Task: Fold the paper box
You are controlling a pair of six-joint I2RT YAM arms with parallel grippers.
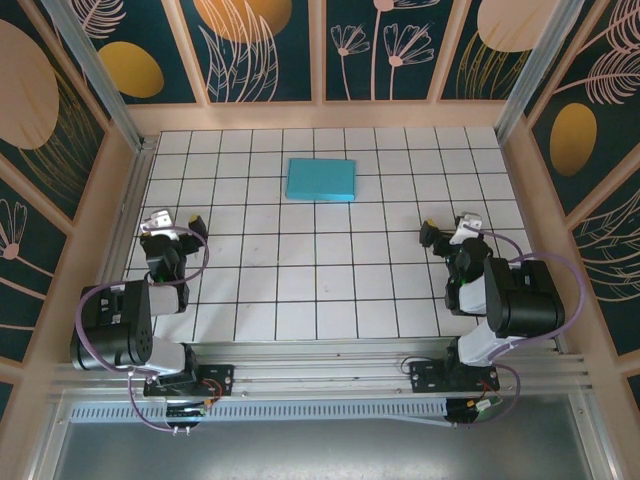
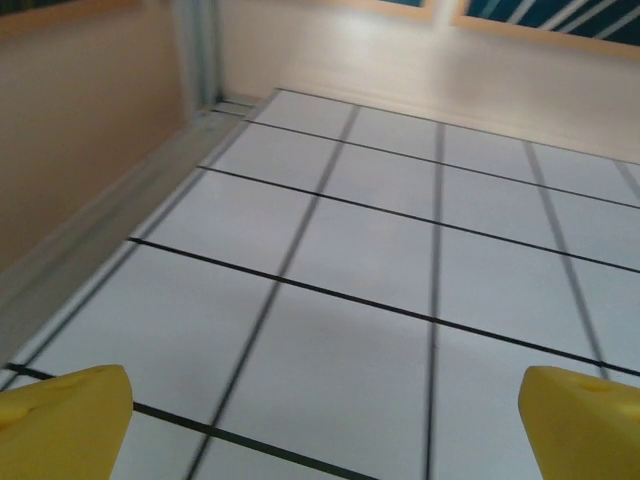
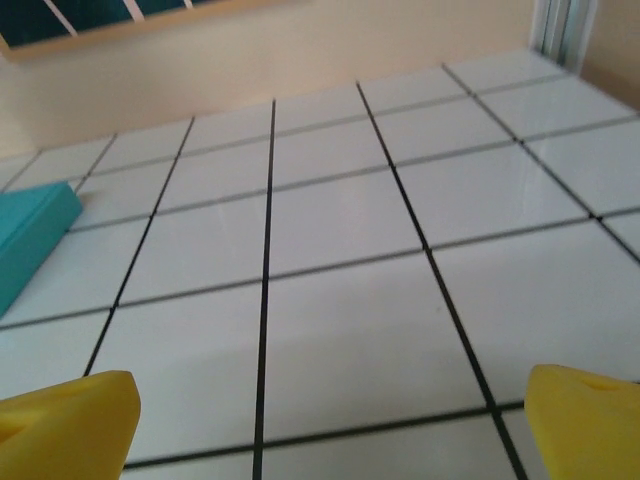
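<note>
The paper box (image 1: 321,179) lies flat and closed on the white gridded table (image 1: 330,290), a turquoise rectangle toward the far side and close to the middle, its long axis running left to right across the tiles. The left gripper (image 1: 178,220) hovers near its own base at the table's left side, jaws spread wide and holding nothing, with bare tiles between its yellow pads (image 2: 70,420) in the left wrist view. The right gripper (image 1: 449,228) hangs likewise on the right, wide open and empty; its wrist view catches a corner of the box at the left edge, ahead and to the left. The box sits well apart from both, forward and inward of each, the right arm perhaps marginally nearer. With no flap standing loose in the overhead view, the fold looks finished; any further reach would go forward and toward the centre.
</note>
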